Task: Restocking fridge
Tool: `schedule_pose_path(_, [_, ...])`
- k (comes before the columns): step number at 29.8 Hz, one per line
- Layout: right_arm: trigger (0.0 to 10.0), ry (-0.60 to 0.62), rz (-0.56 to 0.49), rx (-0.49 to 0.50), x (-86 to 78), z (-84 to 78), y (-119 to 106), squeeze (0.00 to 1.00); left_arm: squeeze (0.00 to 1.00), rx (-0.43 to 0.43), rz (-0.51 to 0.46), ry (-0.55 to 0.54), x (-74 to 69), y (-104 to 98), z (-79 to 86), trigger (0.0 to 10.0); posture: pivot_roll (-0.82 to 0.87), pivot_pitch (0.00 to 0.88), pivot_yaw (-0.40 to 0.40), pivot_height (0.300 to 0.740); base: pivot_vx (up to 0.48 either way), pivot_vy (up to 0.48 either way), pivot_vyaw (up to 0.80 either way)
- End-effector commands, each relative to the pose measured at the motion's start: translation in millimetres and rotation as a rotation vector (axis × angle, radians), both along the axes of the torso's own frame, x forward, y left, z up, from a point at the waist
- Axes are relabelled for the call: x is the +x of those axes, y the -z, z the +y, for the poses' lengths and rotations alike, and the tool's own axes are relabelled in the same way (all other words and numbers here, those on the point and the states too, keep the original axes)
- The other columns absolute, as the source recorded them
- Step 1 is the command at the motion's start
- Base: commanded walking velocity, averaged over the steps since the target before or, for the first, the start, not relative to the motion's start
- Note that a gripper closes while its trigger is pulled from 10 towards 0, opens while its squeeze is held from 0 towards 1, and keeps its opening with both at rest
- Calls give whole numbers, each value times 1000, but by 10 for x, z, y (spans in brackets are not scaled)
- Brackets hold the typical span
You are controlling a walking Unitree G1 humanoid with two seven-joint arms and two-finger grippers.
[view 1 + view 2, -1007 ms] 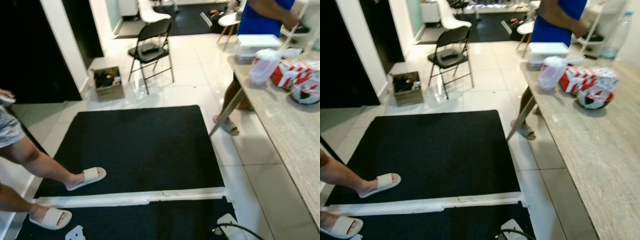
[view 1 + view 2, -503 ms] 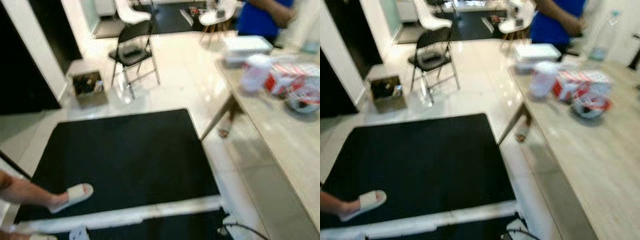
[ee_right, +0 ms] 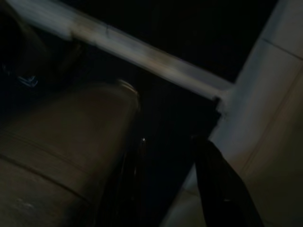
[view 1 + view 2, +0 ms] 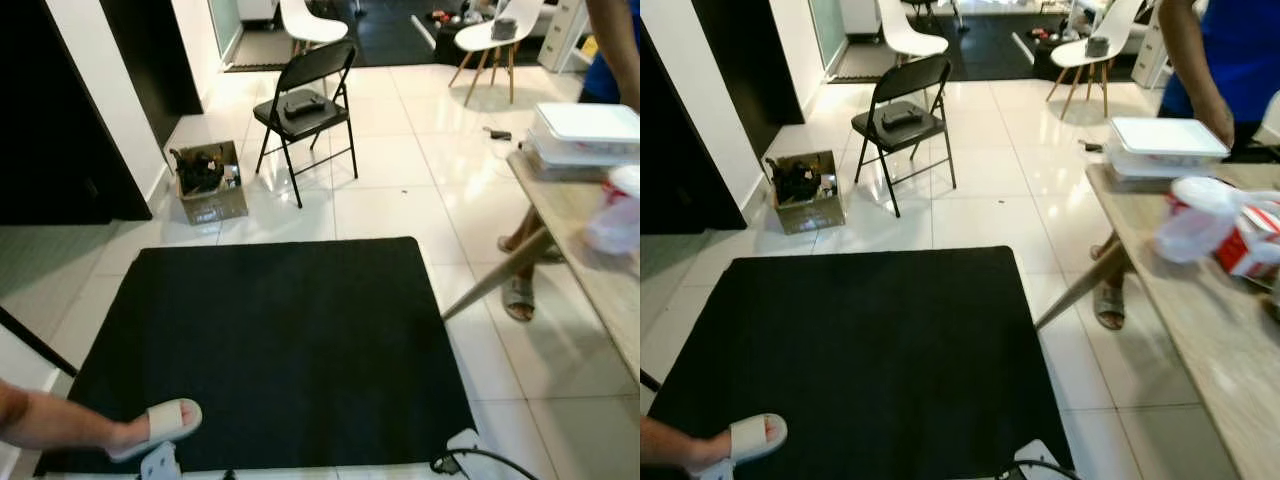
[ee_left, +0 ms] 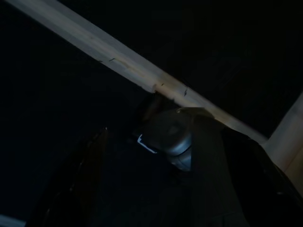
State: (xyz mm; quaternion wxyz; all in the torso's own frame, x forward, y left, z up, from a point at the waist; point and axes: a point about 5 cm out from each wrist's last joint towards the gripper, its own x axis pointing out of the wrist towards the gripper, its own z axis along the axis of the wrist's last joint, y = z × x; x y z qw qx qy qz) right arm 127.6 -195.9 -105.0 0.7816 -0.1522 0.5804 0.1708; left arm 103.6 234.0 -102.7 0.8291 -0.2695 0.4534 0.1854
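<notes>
Both grippers moving in shade, finger state impossible to tell. Sandalled foot (image 4: 158, 425) resting at near left corner of black square mat (image 4: 270, 350). White plastic bag (image 4: 1202, 217) and red-and-white carton (image 4: 1252, 240) sitting on wooden table (image 4: 1200, 340). Black folding chair (image 4: 310, 105) standing beyond.

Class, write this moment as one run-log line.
phase: walking | ahead: black mat, folding chair | right: table with white bag | arms: moving

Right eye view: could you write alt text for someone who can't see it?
A large black floor mat covers white tiles, with a black folding chair and a cardboard box beyond it. A person in blue stands by a wooden table holding a white plastic bag.
</notes>
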Motion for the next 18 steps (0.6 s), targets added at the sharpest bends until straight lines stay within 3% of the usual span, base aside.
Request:
schedule_pose_path(1, [10000, 16, 24, -14, -61, -78, 7, 0, 0, -10, -12, 3, 56, -5, -41, 10000, 15, 0, 21, 740, 0, 0, -781])
schedule_pose_path(18, [10000, -4, 39, -32, -24, -61, 1, 0, 0, -29, -21, 46, 83, 0, -111, 10000, 17, 0, 21, 740, 0, 0, -779])
